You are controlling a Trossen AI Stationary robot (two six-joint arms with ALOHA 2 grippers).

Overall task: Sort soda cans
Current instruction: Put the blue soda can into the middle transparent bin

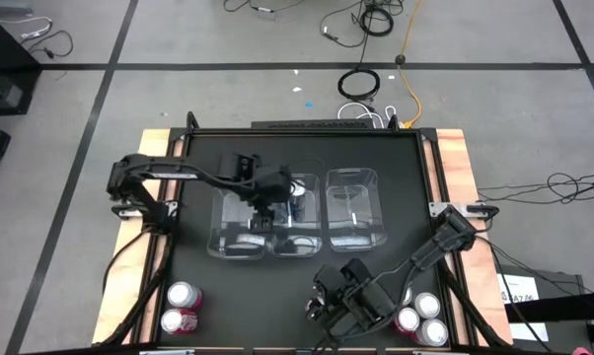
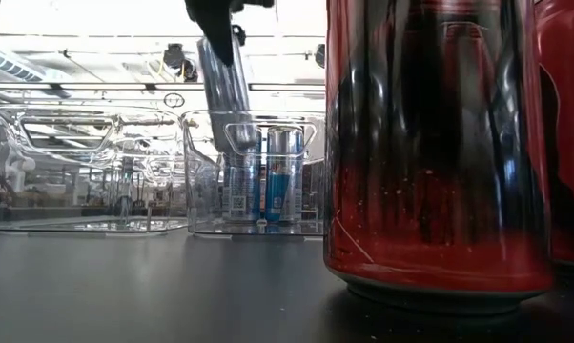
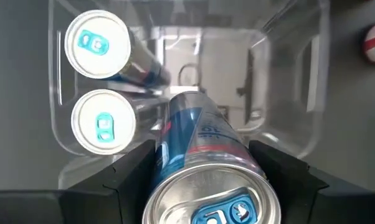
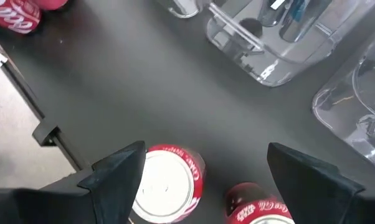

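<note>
The left tool [image 3: 203, 186], clamped on a blue can [image 3: 206, 168], should lower straight into the bin [image 3: 287, 134] beside its two mates; the right tool [image 4: 203, 171] stands apart.

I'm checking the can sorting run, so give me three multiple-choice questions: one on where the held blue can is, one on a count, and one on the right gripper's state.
1. Where is the slim blue metal can that the left gripper holds?
A. Over a clear plastic bin
B. On the floor
C. Among the red cans

2. How many silver-topped blue cans stand in that bin below it?
A. None
B. Two
C. Five

3. What is the right gripper's state?
A. Shut on a blue can
B. Shut on a bin wall
C. Open, holding nothing

Answers:
1 A: the left gripper grips the slim blue metal can above the clear plastic bin.
2 B: two silver-topped blue cans stand upright there.
3 C: the right gripper has its fingers spread above a red cylindrical can.
</note>
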